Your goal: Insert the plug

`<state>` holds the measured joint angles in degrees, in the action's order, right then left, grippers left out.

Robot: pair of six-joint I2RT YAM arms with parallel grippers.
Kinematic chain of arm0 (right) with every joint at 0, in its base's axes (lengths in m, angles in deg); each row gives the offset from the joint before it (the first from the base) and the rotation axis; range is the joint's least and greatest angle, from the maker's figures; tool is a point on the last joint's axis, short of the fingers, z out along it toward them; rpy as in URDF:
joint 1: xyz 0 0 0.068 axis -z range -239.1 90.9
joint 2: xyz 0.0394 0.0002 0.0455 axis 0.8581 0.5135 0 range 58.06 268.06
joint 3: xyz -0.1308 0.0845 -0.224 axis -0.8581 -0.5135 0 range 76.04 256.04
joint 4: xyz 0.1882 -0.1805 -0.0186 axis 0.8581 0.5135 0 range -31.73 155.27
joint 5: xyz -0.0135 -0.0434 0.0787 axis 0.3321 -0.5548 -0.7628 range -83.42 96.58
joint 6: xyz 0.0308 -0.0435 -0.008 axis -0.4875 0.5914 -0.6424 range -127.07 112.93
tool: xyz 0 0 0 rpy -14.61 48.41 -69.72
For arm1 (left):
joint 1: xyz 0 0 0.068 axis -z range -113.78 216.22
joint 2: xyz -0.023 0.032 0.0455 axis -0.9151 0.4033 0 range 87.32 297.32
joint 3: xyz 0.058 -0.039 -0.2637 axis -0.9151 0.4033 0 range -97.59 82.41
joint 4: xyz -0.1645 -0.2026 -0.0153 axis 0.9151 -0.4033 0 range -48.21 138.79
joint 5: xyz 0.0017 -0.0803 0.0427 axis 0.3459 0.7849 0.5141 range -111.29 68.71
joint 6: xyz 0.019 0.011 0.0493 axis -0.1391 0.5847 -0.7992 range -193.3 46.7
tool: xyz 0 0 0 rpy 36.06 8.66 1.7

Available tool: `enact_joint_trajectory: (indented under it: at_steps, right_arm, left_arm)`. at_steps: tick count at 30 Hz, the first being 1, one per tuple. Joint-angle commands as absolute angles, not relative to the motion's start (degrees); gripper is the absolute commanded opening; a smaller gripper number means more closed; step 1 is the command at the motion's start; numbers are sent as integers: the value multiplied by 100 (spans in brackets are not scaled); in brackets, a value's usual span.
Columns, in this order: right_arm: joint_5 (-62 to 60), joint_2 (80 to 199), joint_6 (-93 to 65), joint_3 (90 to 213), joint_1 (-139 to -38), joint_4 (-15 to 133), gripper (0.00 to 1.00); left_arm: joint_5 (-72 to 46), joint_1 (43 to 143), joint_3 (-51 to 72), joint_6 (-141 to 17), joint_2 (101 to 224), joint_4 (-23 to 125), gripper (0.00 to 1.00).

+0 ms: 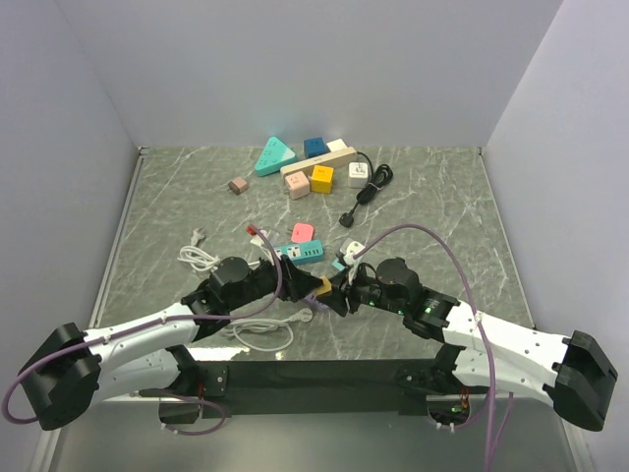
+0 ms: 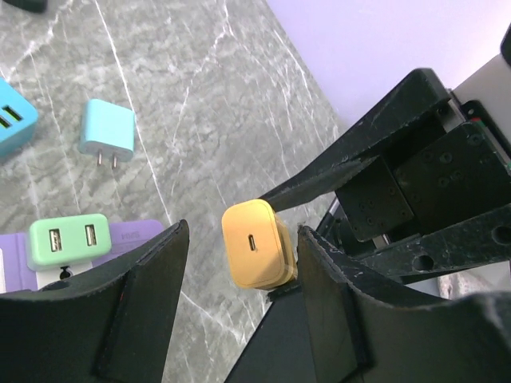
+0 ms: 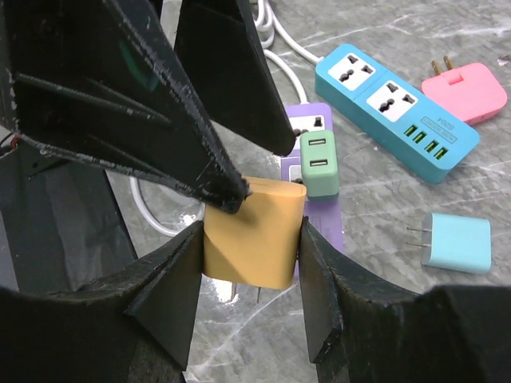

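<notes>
A yellow charger plug (image 3: 254,239) is held between my right gripper's fingers (image 3: 252,231), prongs pointing down, a little above the table. It also shows in the top view (image 1: 321,286) and in the left wrist view (image 2: 255,254), USB port facing that camera. My left gripper (image 2: 242,231) is open around the plug from the side, with the plug close against one finger. One left fingertip (image 3: 231,195) touches the plug's top edge. A purple power strip (image 3: 318,219) with a green USB adapter (image 3: 319,163) plugged in lies just beyond the plug.
A teal power strip (image 3: 395,100), a pink plug (image 3: 463,92) and a light blue charger (image 3: 455,242) lie nearby. White cables (image 1: 260,334) lie by the left arm. Several coloured adapters and a black cable (image 1: 369,182) sit at the back.
</notes>
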<state>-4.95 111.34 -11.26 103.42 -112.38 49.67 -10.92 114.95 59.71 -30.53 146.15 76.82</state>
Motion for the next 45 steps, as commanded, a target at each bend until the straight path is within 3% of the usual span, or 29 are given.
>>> enact_joint_trajectory:
  at_steps: [1, 28, 30, 33, 34, 37, 38, 40, 41, 45]
  right_arm:
    - [-563, 10974, -1103, 10434, -11280, 4658, 11]
    - [-168, 11194, -1129, 10478, -11342, 4254, 10]
    - [-159, 11203, -1111, 10478, -11342, 4210, 10]
    - [-142, 11220, -1120, 10496, -11342, 4192, 10]
    - [-116, 11238, -1129, 10522, -11342, 4201, 10]
    - [-115, 11273, -1164, 10609, -11342, 4315, 23]
    - [-133, 11273, -1164, 10627, -11342, 4367, 37]
    - [-168, 11238, -1182, 10671, -11342, 4508, 51]
    - [-177, 11203, -1190, 10680, -11342, 4561, 68]
    - [-212, 10826, -1243, 10681, -11333, 4964, 87]
  left_arm:
    - [-1294, 11491, 6026, -3023, 14427, 7929, 63]
    - [-626, 11561, 6096, -2900, 14823, 8333, 61]
    - [-565, 11570, 6114, -2900, 14867, 8421, 58]
    - [-407, 11570, 6175, -2883, 14928, 8640, 40]
    - [-363, 11570, 6193, -2891, 14946, 8684, 27]
    - [-301, 11570, 6210, -2996, 14972, 8764, 0]
    - [-275, 11570, 6228, -3023, 14990, 8790, 0]
    - [-161, 11570, 6245, -3241, 14981, 8948, 0]
    - [-99, 11570, 6254, -3373, 14972, 8975, 0]
    - [-3, 11474, 6202, -4042, 14963, 8817, 0]
